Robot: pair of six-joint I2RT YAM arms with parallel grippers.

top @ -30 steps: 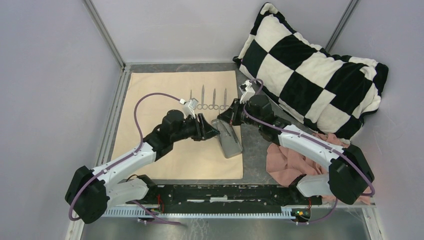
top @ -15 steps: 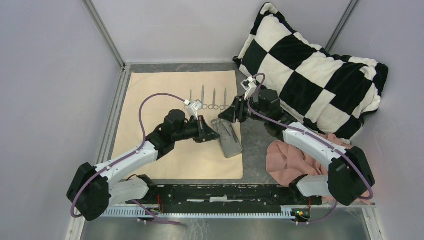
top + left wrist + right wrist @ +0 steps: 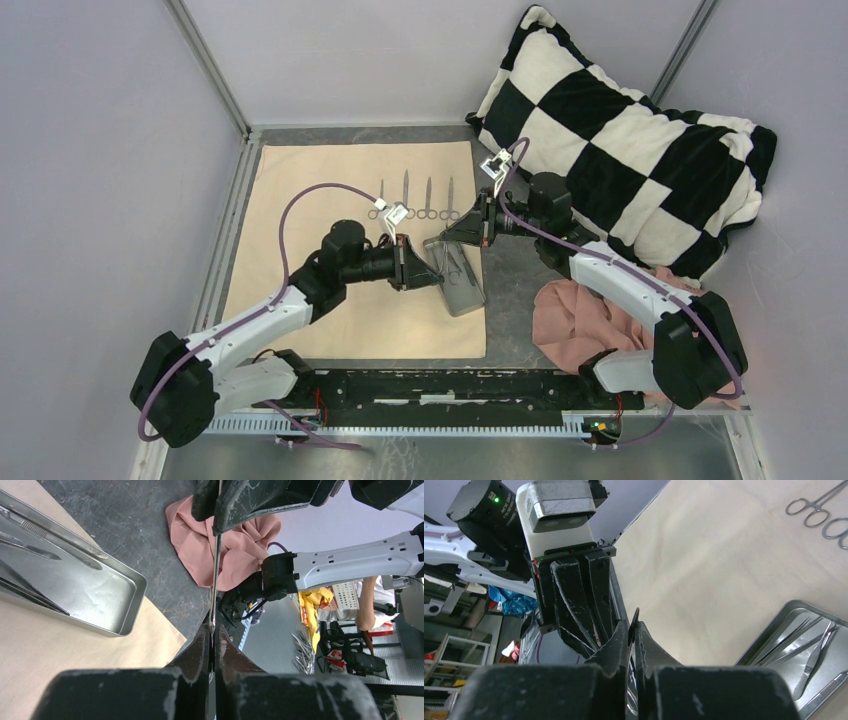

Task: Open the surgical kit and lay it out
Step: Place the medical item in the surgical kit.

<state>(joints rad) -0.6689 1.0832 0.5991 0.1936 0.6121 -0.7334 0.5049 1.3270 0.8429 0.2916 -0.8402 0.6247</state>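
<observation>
The beige cloth wrap [image 3: 330, 180] lies spread flat. Several ring-handled steel instruments [image 3: 428, 200] lie in a row at its far side. The grey metal tray [image 3: 470, 298] sits on the cloth's right edge with more instruments [image 3: 814, 655] inside. Above the tray my two grippers meet tip to tip. A slim steel instrument [image 3: 216, 575] spans between them. My left gripper [image 3: 212, 630] is shut on its near end. My right gripper [image 3: 633, 622] is shut on the other end, a thin edge showing between its fingers.
A pink cloth [image 3: 580, 315] lies crumpled on the dark table right of the tray, under the right arm. A black-and-white checkered pillow [image 3: 620, 130] fills the back right corner. Grey walls close the left and far sides.
My left gripper has shut on the instrument that the right gripper held. The right gripper opened briefly and has closed down again, its wrist rising slightly.
</observation>
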